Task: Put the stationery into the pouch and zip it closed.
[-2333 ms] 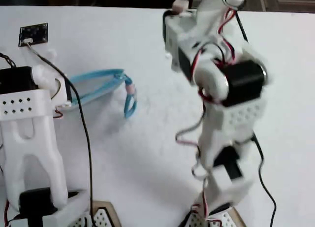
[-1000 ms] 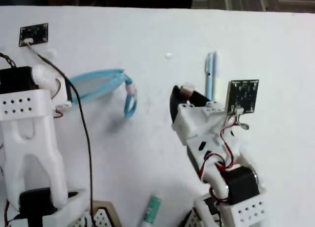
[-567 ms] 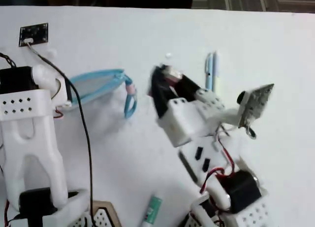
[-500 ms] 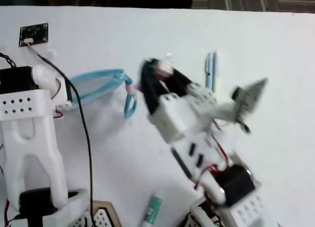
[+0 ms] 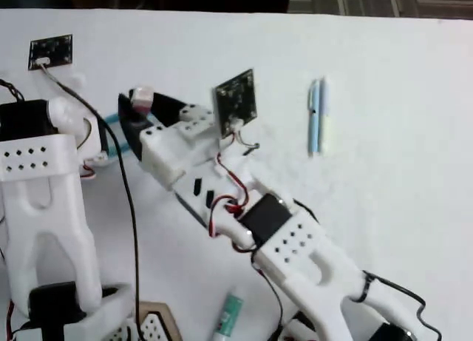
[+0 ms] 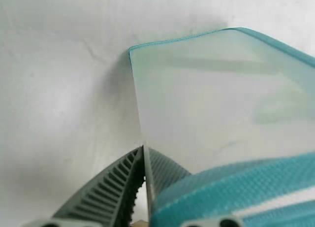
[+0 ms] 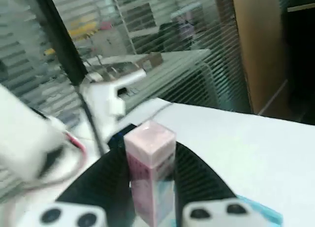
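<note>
My right gripper [image 5: 142, 108] is shut on a pink eraser [image 5: 140, 98] and hangs over the blue pouch [image 5: 111, 121], most of which it hides. In the right wrist view the eraser [image 7: 150, 143] stands upright between the black fingers [image 7: 202, 180]. The left gripper [image 6: 144, 152] is shut on the edge of the translucent teal pouch [image 6: 221, 99], which lies on the white table. Two pale pens [image 5: 318, 115] lie side by side at the right. A green marker [image 5: 228, 317] lies near the front edge.
The left arm [image 5: 37, 171] stands at the left with a black cable [image 5: 126, 200] running down beside it. A small black circuit board [image 5: 50, 51] sits at the far left. The right arm [image 5: 295, 245] stretches diagonally across the table's middle.
The right arm has swung left across the table with the eraser, from beside the pens to above the pouch. The left arm and pouch have stayed still.
</note>
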Tool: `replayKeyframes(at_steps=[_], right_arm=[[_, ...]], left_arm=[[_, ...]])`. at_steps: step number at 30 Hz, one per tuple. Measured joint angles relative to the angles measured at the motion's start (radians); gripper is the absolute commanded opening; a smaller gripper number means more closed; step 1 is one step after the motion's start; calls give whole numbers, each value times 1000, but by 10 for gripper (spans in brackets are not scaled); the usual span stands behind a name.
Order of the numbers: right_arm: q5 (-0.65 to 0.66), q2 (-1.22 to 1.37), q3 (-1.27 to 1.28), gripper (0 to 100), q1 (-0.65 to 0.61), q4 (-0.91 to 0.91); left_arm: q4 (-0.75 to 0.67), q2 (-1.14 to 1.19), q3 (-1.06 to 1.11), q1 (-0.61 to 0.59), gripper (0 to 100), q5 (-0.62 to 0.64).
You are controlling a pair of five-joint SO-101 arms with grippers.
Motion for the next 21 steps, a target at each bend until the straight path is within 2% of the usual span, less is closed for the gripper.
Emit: replayKeyframes(at_steps=[11,15,21], right_arm=[[74,138,147,17,51,-279],[78,167,147,33,57,-316],[157,146,114,281,28,-183]], left_arm=[[0,0,2,6,23,0],[0,0,2,6,23,3],[0,0,2,8,23,2]])
